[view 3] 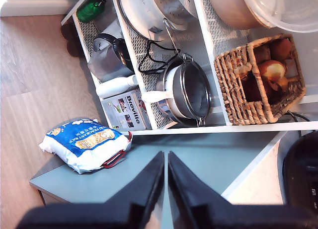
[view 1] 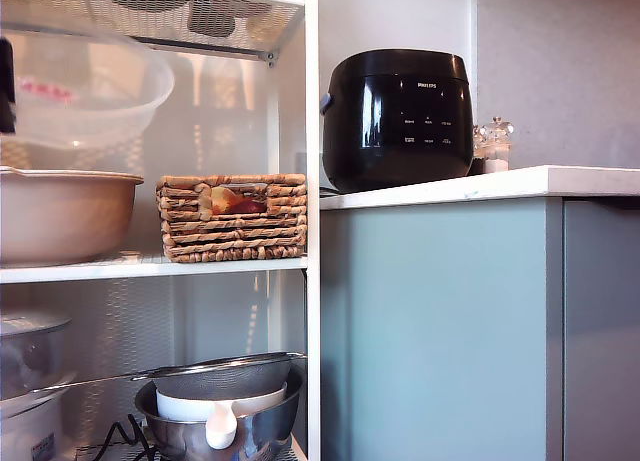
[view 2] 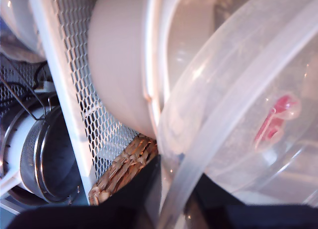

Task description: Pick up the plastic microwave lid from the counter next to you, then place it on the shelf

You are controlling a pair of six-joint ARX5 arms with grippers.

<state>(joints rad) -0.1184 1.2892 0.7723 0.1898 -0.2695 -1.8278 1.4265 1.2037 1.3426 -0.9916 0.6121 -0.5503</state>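
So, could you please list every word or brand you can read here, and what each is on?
"PHILIPS": rice cooker.
"Breville": box.
Cooker button labels: too small to read.
Print on the blue and white bag: too blurred to read.

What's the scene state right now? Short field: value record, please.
lid: plastic microwave lid held above the beige bowl, rim in my first gripper
first gripper: shut on the lid's rim
second gripper: my second gripper shut, holding nothing, away from the rack
shelf: the shelf carries the bowl and a wicker basket
below: steel mesh strainer over a metal bowl
counter: the counter holds a black rice cooker
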